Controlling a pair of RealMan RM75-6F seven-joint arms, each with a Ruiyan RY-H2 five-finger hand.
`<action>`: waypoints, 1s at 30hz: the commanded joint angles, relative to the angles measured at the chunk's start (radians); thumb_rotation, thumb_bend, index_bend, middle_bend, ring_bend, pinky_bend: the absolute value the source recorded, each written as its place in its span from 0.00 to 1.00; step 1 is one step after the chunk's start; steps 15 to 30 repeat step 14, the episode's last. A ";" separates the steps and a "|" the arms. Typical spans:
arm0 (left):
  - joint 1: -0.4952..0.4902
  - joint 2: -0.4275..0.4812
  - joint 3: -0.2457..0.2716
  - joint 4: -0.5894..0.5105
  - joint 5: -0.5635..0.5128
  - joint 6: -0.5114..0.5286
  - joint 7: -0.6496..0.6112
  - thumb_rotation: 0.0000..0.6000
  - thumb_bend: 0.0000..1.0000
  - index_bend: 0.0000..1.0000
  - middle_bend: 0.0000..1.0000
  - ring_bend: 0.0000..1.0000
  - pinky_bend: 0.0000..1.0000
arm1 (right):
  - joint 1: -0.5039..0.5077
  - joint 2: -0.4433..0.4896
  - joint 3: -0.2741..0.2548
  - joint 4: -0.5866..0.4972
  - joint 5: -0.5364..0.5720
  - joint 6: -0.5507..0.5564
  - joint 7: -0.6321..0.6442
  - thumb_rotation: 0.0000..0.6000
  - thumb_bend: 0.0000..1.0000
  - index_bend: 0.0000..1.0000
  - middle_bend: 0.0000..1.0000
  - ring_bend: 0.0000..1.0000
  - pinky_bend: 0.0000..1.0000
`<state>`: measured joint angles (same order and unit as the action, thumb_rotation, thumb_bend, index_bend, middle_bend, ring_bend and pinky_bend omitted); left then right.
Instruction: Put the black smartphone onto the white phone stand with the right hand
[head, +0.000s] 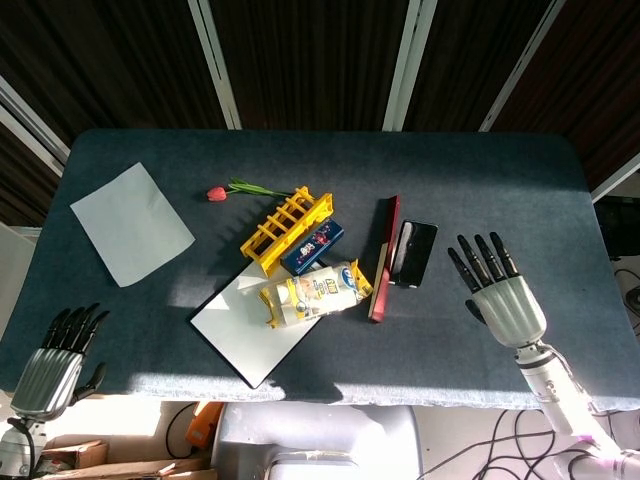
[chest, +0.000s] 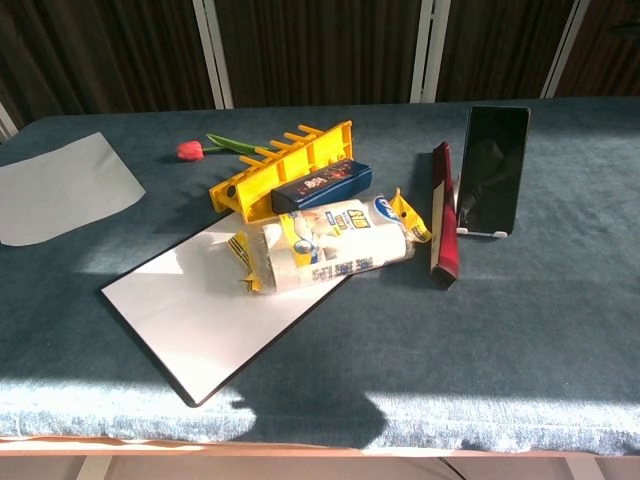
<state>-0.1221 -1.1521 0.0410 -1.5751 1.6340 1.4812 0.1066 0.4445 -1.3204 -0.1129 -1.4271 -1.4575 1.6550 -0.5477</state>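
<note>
The black smartphone (head: 416, 253) (chest: 491, 167) leans upright on the white phone stand (chest: 486, 233), whose lip shows under the phone's lower edge in the chest view. It stands just right of the dark red book (head: 384, 258) (chest: 443, 212). My right hand (head: 496, 292) is raised to the right of the phone, apart from it, fingers spread and holding nothing. My left hand (head: 55, 351) hangs off the table's front left corner, fingers apart and empty. Neither hand shows in the chest view.
A yellow rack (head: 285, 228), a blue box (head: 312, 247) and a yellow-white packet (head: 313, 291) lie left of the book, the packet on a white board (head: 248, 331). A red tulip (head: 240, 189) and a pale sheet (head: 131, 222) lie further left.
</note>
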 joint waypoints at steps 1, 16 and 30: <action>0.001 0.000 -0.002 0.002 0.000 0.002 -0.002 1.00 0.40 0.00 0.00 0.00 0.00 | -0.247 0.137 0.087 -0.300 0.271 0.044 0.021 1.00 0.30 0.00 0.00 0.00 0.00; 0.007 -0.019 -0.004 0.025 0.030 0.036 -0.021 1.00 0.37 0.00 0.00 0.00 0.00 | -0.301 0.105 0.137 -0.139 0.265 -0.065 0.232 1.00 0.30 0.00 0.00 0.00 0.00; 0.007 -0.019 -0.004 0.025 0.030 0.036 -0.021 1.00 0.37 0.00 0.00 0.00 0.00 | -0.301 0.105 0.137 -0.139 0.265 -0.065 0.232 1.00 0.30 0.00 0.00 0.00 0.00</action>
